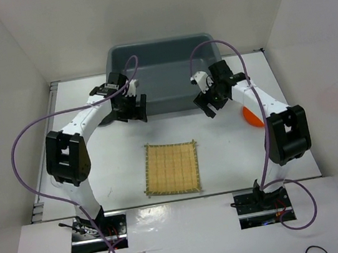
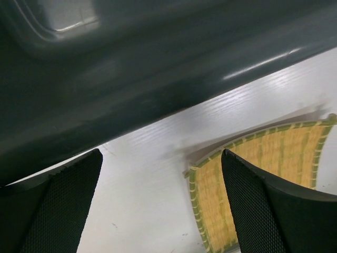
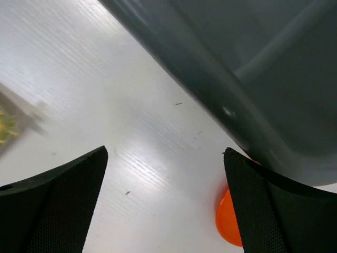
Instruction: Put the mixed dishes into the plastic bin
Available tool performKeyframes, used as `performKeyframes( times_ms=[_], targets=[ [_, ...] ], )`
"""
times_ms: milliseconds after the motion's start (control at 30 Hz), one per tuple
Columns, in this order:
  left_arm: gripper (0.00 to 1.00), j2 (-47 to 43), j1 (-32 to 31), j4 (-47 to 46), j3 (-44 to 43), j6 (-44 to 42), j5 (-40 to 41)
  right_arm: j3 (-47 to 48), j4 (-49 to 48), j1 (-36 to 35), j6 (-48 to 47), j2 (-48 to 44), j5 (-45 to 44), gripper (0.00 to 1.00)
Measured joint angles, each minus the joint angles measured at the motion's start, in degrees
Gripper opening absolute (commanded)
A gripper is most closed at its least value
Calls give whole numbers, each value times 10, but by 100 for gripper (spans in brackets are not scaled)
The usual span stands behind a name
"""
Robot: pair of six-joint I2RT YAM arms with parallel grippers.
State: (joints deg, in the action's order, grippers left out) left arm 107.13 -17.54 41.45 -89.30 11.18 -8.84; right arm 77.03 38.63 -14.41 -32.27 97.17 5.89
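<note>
Top view: dark grey bin point(image 1: 168, 95) at the far middle of the white tabletop point(image 1: 98, 161), smooth plastic, rounded corners, flared rim. Square tan woven mat point(image 1: 171, 167) lies flat on the tabletop, well short of the bin, between the two arms. Orange plate point(image 1: 251, 117) shows only as a sliver past the right forearm, right of the bin.

Right wrist view gives more: a rounded glossy orange edge, just beside the bin's lower wall; touching or not, cannot tell. A blurred mat corner sits at the far left of that view.

Left wrist view: the mat's weave reads clearly, tan slats with greenish edging; the bin wall runs slantwise above it.

Left hand point(image 1: 134, 109) hangs near the bin's near-left wall, arm bent at the elbow and reaching forward. Fingers point(image 2: 68, 205) black and mesh-textured, spread wide, nothing between them.

Right hand point(image 1: 207, 105) mirrors it at the near-right wall, tilted down and inward, also wide and empty
</note>
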Motion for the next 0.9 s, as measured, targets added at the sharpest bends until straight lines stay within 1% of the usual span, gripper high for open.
performKeyframes(
  times_ms=[33,133,300,367,433,533,633,733,833,900],
  targets=[
    [100,-3,0,0,-1,5,-3,2,5,1,5,-3,13,98],
    [100,-45,-7,-29,40,34,-16,14,40,2,31,-16,74,98],
    [100,-228,-29,-81,191,112,-49,12,100,2,79,-28,203,98],
    [100,-313,-43,-101,251,142,-68,-14,109,2,100,-30,259,98],
    [100,-362,-50,-102,283,162,-81,-49,118,2,116,-30,300,98],
    [100,-388,-54,-102,313,183,-92,-92,136,2,132,-28,342,98],
    [100,-399,-62,-102,357,210,-97,-100,145,2,136,-16,373,98],
    [100,-425,-73,-109,415,244,-99,-99,147,2,136,33,396,98],
    [100,-470,-81,-113,469,287,-95,-98,146,2,137,101,403,98],
    [100,-499,-83,-125,501,318,-92,-99,139,2,133,127,410,98]
  ],
)
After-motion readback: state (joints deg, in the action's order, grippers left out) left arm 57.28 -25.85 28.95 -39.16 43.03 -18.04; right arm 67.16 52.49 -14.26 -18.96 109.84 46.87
